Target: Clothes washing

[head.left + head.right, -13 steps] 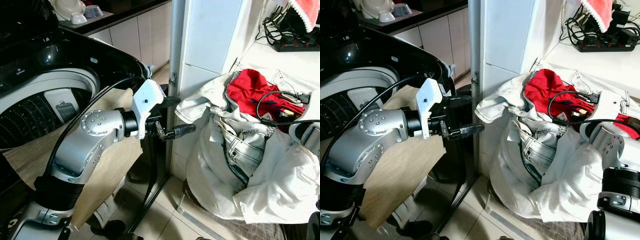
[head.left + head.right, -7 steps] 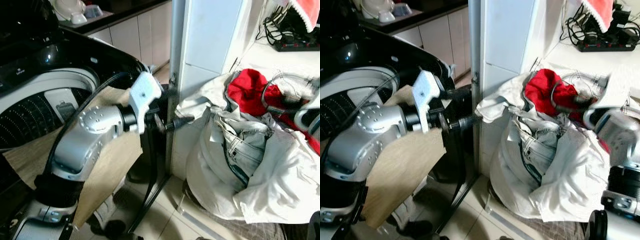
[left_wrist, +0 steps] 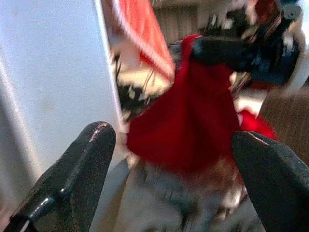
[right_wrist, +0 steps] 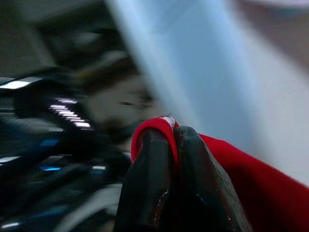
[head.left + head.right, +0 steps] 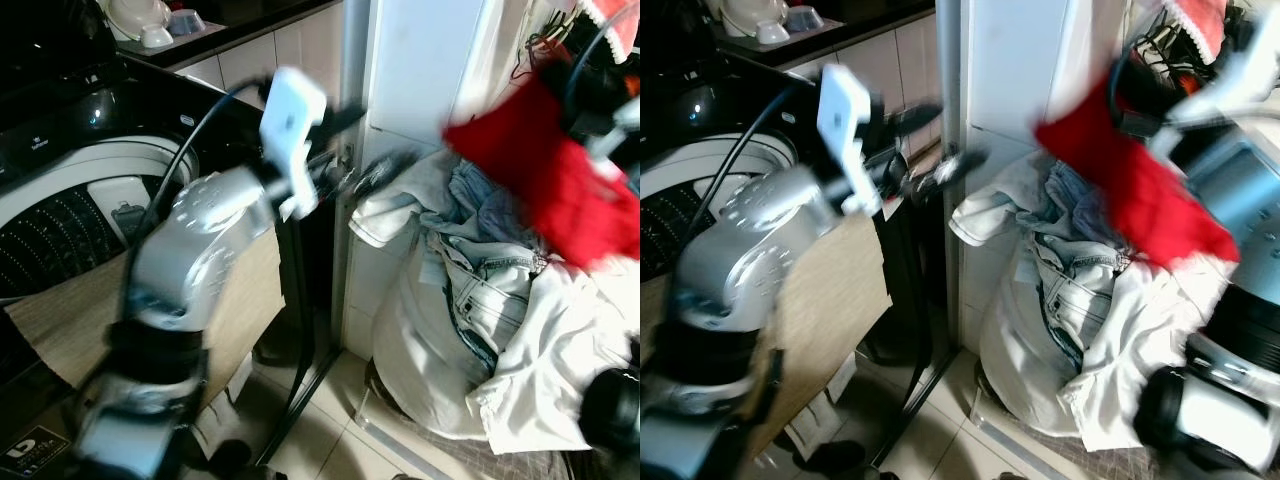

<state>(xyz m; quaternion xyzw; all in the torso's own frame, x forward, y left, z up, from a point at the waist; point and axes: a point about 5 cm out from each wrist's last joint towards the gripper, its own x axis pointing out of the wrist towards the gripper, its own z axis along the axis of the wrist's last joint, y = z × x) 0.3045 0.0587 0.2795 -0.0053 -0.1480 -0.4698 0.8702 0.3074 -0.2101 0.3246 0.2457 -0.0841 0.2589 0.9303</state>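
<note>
- Left eye view: the right pincer holds a red garment up in the air above the laundry bag — lifted clear, I judge, so it can be carried across to the washing machine. The bag stands on the floor against the white wall, stuffed with pale jeans and white cloth. The machine's drum is open at the left; what lies in it cannot be made out.
- Right eye view: the left pincer reaches, blurred, toward the hanging garment, probably to steady or gather the loose end.
- Left wrist view: its two black fingers are spread wide with nothing between them; the red cloth hangs ahead, apart from them.
- Right wrist view: the fingers are pressed together, pinching a fold of red fabric — a narrow hold on the edge, so the rest dangles.
</note>
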